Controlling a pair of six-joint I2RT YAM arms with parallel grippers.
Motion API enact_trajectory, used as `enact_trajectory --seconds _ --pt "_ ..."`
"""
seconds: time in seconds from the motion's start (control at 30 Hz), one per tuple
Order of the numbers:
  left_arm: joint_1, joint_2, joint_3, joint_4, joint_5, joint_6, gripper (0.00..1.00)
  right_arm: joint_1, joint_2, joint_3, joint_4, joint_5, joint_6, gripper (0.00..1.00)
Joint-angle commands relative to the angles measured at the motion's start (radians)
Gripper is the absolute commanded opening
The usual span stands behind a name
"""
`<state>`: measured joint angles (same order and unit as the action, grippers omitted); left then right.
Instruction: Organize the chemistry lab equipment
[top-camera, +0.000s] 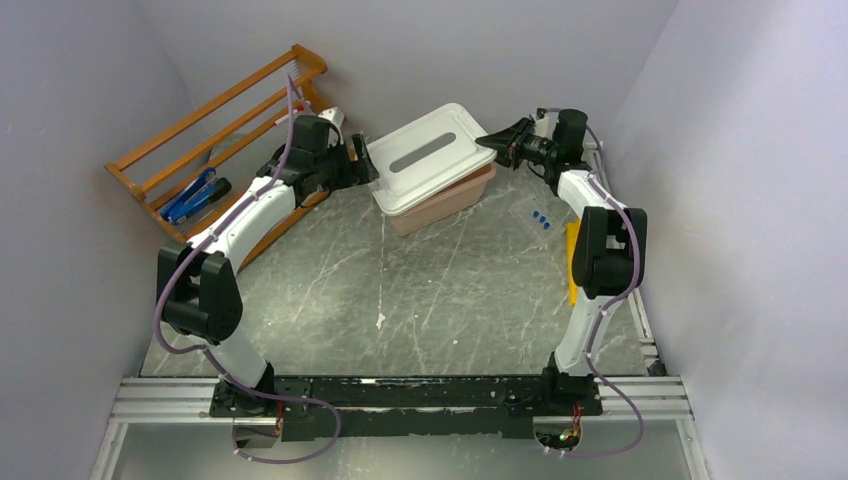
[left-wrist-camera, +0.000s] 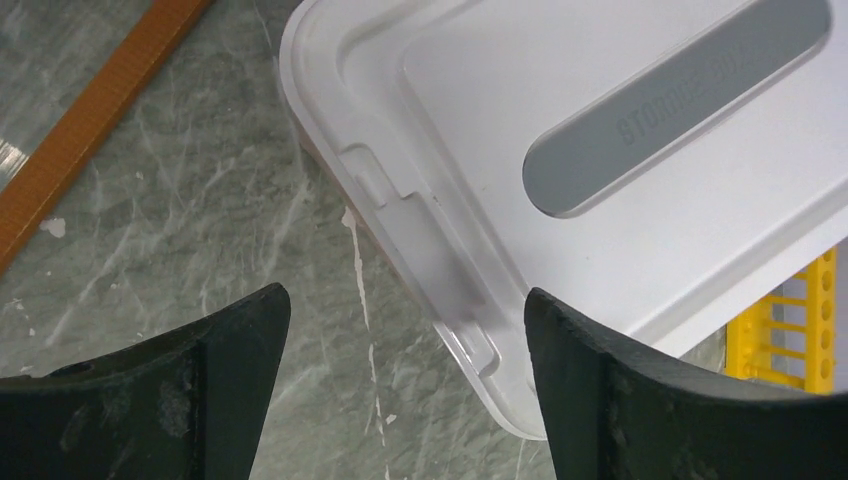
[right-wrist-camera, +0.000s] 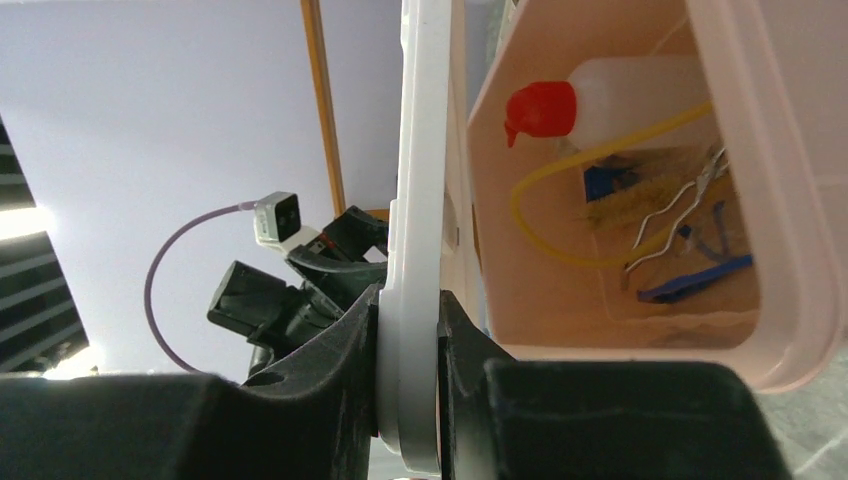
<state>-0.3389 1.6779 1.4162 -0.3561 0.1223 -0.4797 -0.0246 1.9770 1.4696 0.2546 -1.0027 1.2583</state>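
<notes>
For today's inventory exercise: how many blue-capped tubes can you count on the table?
3. The blue-capped tubes lie in a diagonal row on the table, between the pink tub and the right arm. Others may be hidden behind that arm.

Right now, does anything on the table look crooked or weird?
The flat white plastic lid sits crooked on the pink plastic tub, not snapped shut. The right end effector pinches its edge, holding it tipped up, so a gap shows the white red-capped squeeze bottle inside.
</notes>
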Motion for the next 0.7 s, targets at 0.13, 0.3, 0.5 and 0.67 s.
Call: enact_trajectory --seconds 0.13,0.3,0.5,0.67 --pt "0.006 0.041 -0.054 0.209 0.02 -0.027 0.88 -0.025 0.093 0.122 -0.128 -0.023 -0.146 0.09" --pt "0.006 0.096 -0.04 0.232 0.043 -0.031 0.84 -0.042 0.136 0.199 -0.245 0.015 -0.252 0.28" --pt "0.006 0.112 -0.033 0.207 0.036 -0.033 0.83 -0.052 0.119 0.26 -0.456 0.136 -0.407 0.62" --pt "0.006 0.111 -0.037 0.198 0.044 -0.02 0.83 -0.071 0.08 0.276 -0.555 0.243 -0.507 0.67"
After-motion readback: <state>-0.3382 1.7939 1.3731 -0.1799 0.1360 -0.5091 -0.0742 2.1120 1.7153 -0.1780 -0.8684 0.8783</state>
